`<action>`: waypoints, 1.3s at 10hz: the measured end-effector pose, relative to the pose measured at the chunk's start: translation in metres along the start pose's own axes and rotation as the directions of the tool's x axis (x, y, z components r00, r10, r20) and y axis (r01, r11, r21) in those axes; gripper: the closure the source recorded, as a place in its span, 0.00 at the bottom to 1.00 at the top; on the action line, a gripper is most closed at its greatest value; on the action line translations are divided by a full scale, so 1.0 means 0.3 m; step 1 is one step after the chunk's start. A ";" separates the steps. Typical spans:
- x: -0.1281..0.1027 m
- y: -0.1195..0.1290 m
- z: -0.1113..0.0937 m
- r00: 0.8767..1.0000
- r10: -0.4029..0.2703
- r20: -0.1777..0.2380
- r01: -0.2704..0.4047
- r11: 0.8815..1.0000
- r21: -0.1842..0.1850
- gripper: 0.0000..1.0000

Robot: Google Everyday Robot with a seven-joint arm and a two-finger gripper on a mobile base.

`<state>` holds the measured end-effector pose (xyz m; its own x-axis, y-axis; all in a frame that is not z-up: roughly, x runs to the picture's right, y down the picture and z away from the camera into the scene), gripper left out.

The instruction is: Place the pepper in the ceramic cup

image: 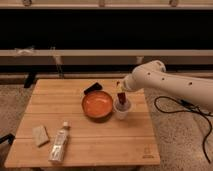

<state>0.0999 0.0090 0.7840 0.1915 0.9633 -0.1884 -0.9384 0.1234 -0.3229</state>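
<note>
The white ceramic cup (122,110) stands on the wooden table (85,150), just right of the orange bowl (97,104). My gripper (120,93), at the end of the white arm reaching in from the right, is directly over the cup. It is starting to open around the dark red pepper (121,99), which hangs upright with its lower end at the cup's mouth. The gripper's upper part is white and hard to make out against the arm.
A small black object (92,88) lies behind the bowl. A clear plastic bottle (59,143) lies at the front left, with a tan sponge-like block (40,135) beside it. A black cable (192,112) runs over the floor at the right.
</note>
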 end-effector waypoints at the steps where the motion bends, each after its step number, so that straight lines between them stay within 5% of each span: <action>1: 0.007 -0.001 0.019 1.000 0.006 0.001 -0.006 1.000 -0.002 0.65; 6: 0.013 0.002 0.043 1.000 0.007 0.015 -0.007 1.000 0.005 0.20; 13: -0.013 0.025 -0.015 0.998 -0.048 0.029 0.047 0.999 0.027 0.20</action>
<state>0.0936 0.0051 0.7780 0.2278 0.9628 -0.1453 -0.9356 0.1751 -0.3065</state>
